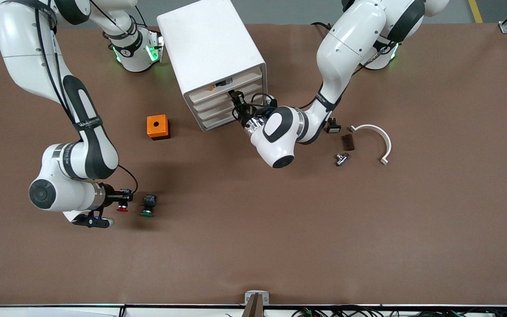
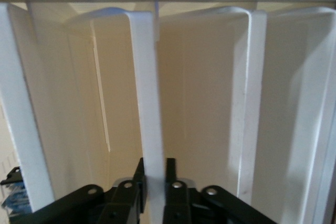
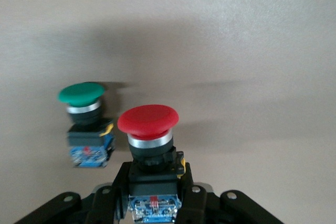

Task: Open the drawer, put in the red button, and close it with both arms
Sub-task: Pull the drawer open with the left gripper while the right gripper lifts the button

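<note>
Front view: drawer [image 1: 218,102] edge pinched

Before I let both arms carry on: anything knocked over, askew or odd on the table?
Nothing stands out. The left gripper is shut on the drawer lip at the cabinet. The right gripper is shut on the red button, beside the green button. The loose small parts lie undisturbed.

I see a brown table [image 1: 280,246] filling nearly my whole front view. Past its edges I make out grey floor [image 1: 288,11], with a yellow floor line [image 1: 475,11] near one corner. The lighting looks even, casting soft shadows.
</note>
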